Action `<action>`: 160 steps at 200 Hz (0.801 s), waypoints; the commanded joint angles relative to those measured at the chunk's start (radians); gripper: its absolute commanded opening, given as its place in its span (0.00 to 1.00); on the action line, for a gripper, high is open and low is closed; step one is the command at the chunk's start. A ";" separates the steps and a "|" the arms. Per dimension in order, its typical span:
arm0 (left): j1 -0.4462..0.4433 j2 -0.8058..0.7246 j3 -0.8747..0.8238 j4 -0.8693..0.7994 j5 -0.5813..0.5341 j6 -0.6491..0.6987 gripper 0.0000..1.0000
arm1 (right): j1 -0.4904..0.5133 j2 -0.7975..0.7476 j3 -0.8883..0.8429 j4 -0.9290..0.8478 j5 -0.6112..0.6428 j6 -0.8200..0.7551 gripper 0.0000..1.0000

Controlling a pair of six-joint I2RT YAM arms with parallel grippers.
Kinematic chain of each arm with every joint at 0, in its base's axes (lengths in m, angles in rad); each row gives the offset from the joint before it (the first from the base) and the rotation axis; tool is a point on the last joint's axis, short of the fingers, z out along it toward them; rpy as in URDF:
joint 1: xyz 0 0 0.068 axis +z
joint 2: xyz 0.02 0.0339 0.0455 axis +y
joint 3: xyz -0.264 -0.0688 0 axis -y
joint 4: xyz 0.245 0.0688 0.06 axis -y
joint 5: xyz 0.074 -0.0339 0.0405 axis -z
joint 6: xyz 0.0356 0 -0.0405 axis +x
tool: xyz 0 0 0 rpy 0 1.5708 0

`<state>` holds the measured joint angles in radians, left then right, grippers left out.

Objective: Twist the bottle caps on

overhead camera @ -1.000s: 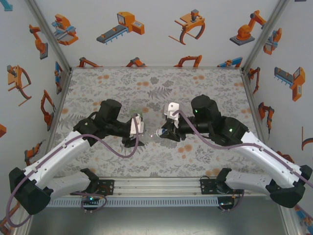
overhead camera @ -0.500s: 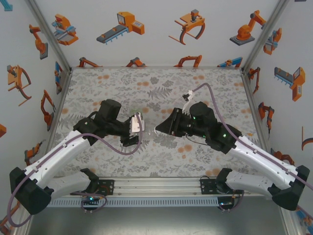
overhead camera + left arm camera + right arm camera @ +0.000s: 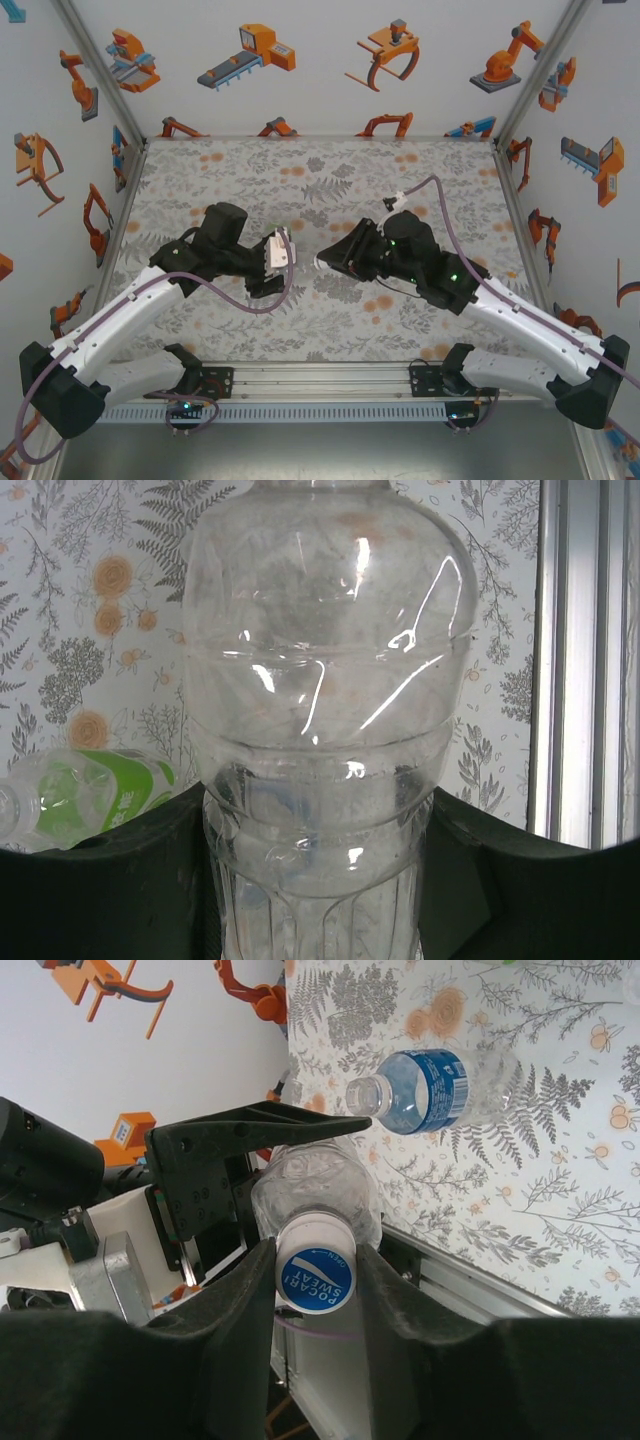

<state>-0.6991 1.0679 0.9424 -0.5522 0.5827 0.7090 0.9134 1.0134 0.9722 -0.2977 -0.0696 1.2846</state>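
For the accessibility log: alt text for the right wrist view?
The right gripper grips a blue-and-white Pocari Sweat cap atop a clear bottle held by the left gripper. Behind, an uncapped blue-labelled bottle lies on the floral table.

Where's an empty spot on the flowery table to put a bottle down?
Crowded: the middle, where the left gripper and right gripper meet around a clear bottle and its cap. Bare: the far strip of table between them and the back wall.
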 commanded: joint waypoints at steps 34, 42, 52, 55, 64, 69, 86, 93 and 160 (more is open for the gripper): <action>-0.025 -0.008 0.043 0.112 0.131 0.003 0.00 | 0.013 -0.059 0.050 0.060 0.078 -0.318 0.64; -0.026 -0.008 0.042 0.112 0.131 0.007 0.00 | 0.010 -0.072 0.060 0.060 0.093 -0.376 0.64; -0.026 -0.006 0.042 0.112 0.128 0.007 0.00 | 0.008 -0.082 0.075 0.060 0.100 -0.462 0.64; -0.026 -0.005 0.042 0.113 0.128 0.007 0.00 | 0.008 -0.085 0.081 0.058 0.101 -0.490 0.64; -0.027 -0.003 0.043 0.112 0.130 0.007 0.00 | 0.006 -0.091 0.100 0.047 0.104 -0.569 0.64; -0.026 -0.004 0.044 0.112 0.132 0.007 0.00 | 0.005 -0.094 0.110 0.042 0.103 -0.618 0.62; -0.026 -0.008 0.041 0.107 0.140 0.014 0.00 | 0.003 -0.099 0.140 0.039 0.057 -0.819 0.59; -0.026 -0.009 0.038 0.107 0.143 0.018 0.00 | 0.005 -0.102 0.153 0.036 0.019 -0.911 0.59; -0.028 -0.016 0.038 0.078 0.211 0.061 0.00 | 0.005 -0.064 0.296 -0.182 -0.443 -1.546 0.53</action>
<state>-0.7223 1.0676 0.9565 -0.4629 0.7326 0.7315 0.9195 0.9375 1.2194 -0.3676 -0.3042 0.0456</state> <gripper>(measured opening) 0.568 0.529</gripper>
